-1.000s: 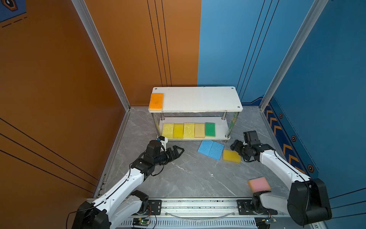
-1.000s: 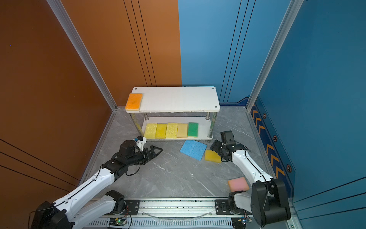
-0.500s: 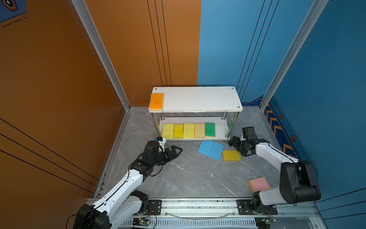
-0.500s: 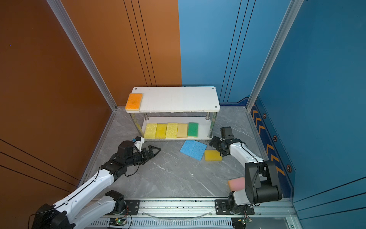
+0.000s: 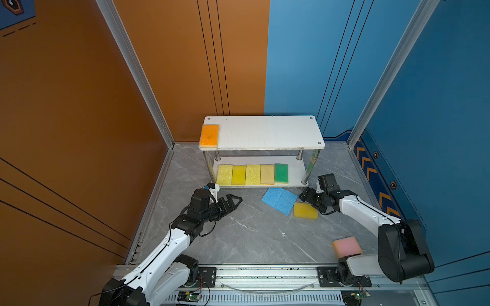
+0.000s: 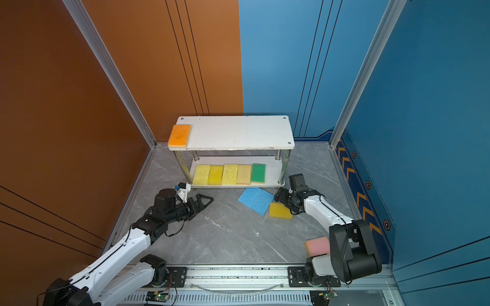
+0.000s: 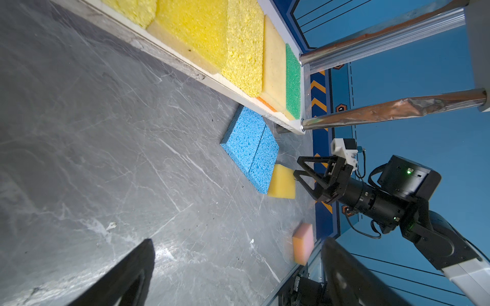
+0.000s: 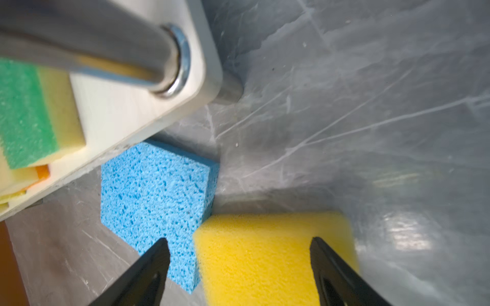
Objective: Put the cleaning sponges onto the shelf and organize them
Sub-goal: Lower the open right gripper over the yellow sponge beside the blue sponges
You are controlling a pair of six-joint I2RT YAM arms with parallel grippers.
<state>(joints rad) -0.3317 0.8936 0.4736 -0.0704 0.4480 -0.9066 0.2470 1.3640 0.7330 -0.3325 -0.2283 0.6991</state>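
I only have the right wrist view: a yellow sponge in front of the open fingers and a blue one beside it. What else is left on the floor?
Observer: A pink sponge lies at the front right of the floor, far from the shelf.
Operator: Is that blue one a single sponge?
Observer: No. In both top views, two blue sponges lie side by side, touching, just in front of the lower tier.
Operator: Anything on the top tier yet?
Observer: Only an orange sponge, at its left end.
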